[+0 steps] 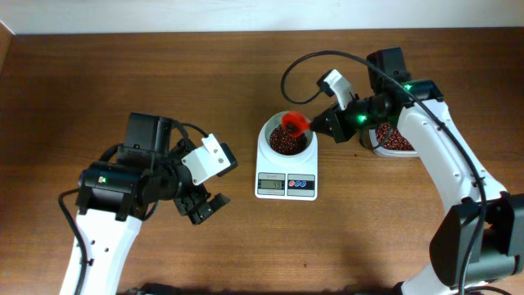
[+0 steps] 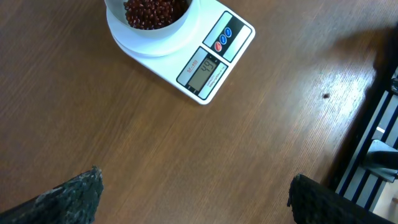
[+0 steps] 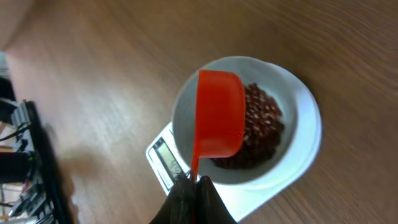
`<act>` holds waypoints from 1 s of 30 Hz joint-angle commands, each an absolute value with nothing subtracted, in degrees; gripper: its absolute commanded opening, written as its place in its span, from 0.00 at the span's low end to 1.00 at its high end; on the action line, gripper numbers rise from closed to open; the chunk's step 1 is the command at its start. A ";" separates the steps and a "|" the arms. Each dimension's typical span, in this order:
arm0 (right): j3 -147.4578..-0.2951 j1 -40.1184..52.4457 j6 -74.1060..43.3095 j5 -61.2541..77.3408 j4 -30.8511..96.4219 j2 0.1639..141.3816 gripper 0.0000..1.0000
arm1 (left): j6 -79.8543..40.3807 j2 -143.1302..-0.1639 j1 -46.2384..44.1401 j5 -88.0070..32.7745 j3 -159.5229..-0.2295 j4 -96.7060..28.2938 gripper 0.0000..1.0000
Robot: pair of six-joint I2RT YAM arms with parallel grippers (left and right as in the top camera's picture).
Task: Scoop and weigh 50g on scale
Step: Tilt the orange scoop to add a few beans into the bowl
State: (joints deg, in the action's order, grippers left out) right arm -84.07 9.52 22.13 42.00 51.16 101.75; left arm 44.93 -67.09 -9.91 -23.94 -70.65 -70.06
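The white scale point(image 1: 286, 185) sits mid-table with a round white bowl point(image 1: 286, 139) of red beans on it; its display and coloured buttons face the front edge. My right gripper point(image 1: 326, 124) is shut on the handle of a red scoop point(image 1: 294, 124), which hangs tipped over the bowl's right rim. In the right wrist view the red scoop point(image 3: 219, 114) is tipped on its side above the beans in the bowl point(image 3: 292, 118). My left gripper point(image 1: 205, 206) stands open over bare wood left of the scale point(image 2: 211, 59), nothing between its fingertips point(image 2: 84, 193).
A clear tub of red beans point(image 1: 395, 141) stands at the right, partly hidden under my right arm. The scale's display point(image 2: 204, 70) shows digits I cannot read surely. The table's edge and dark framework point(image 2: 379, 130) lie at the right of the left wrist view.
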 commanded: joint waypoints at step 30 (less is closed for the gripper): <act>-83.68 9.37 20.29 41.76 50.48 102.39 0.04 | 44.25 -66.92 -10.09 -24.16 -70.37 -70.13 0.99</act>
